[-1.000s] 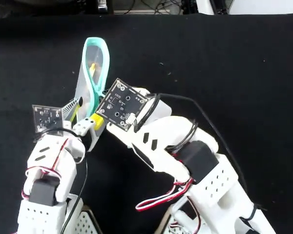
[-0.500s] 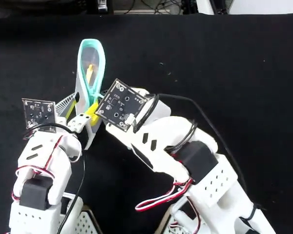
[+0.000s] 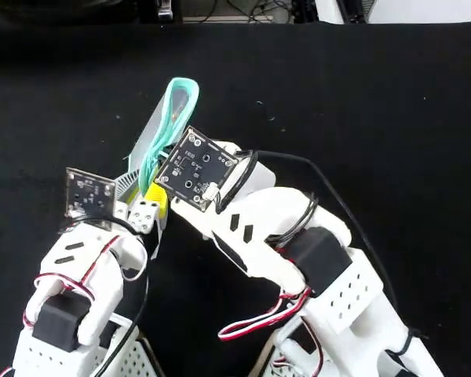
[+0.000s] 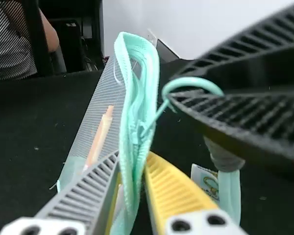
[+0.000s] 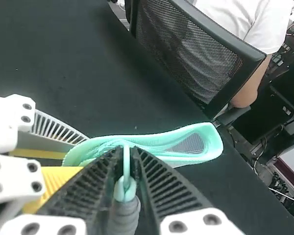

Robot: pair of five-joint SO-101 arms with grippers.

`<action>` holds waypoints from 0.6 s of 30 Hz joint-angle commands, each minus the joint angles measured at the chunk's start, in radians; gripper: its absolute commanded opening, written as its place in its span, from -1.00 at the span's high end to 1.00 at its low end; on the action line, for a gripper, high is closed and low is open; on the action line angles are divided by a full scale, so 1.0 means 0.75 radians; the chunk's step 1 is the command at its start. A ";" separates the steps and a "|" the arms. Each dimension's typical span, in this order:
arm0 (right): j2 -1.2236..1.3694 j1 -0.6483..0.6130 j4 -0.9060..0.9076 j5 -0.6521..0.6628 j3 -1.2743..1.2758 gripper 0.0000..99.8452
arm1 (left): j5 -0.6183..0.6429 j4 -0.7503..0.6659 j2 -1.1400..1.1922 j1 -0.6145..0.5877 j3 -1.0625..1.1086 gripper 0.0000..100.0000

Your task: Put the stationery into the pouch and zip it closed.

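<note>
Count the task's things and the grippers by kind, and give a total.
Translucent mesh pouch with mint-green zipper edge: 1
Mint-green zipper pull loop: 1
Orange pencil-like stick inside the pouch: 1
Grippers, the left gripper shut on the pouch edge and the right gripper shut on the pull loop: 2
Total: 5

An office-like lab: mesh chair (image 5: pixel 186 49), cables (image 3: pixel 251 9) behind black-covered table (image 3: pixel 392 118)
</note>
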 commanded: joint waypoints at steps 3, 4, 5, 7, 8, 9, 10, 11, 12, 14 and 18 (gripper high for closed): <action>-0.007 0.053 -0.014 0.004 -0.079 0.98 | -0.098 0.117 0.016 -0.019 -0.050 0.94; -0.007 0.082 -0.033 0.004 -0.079 0.98 | -0.098 0.139 0.016 -0.042 -0.056 0.94; -0.007 0.115 -0.051 0.002 -0.077 0.98 | -0.098 0.160 0.016 -0.064 -0.064 0.94; -0.005 0.164 -0.082 0.002 -0.077 0.98 | -0.098 0.188 0.016 -0.097 -0.081 0.94; -0.005 0.182 -0.096 0.002 -0.075 0.98 | -0.100 0.198 0.016 -0.107 -0.089 0.94; -0.005 0.200 -0.104 0.002 -0.075 0.98 | -0.106 0.209 0.016 -0.111 -0.093 0.94; -0.005 0.213 -0.104 0.002 -0.077 0.98 | -0.125 0.211 0.016 -0.114 -0.093 0.94; -0.005 0.225 -0.113 0.000 -0.079 0.98 | -0.137 0.213 0.016 -0.116 -0.091 0.94; -0.005 0.235 -0.123 0.000 -0.079 0.98 | -0.141 0.213 0.016 -0.116 -0.089 0.94; -0.005 0.254 -0.133 0.000 -0.079 0.98 | -0.139 0.215 0.016 -0.114 -0.085 0.94; -0.005 0.256 -0.129 0.000 -0.071 0.98 | -0.137 0.209 0.016 -0.109 -0.089 0.94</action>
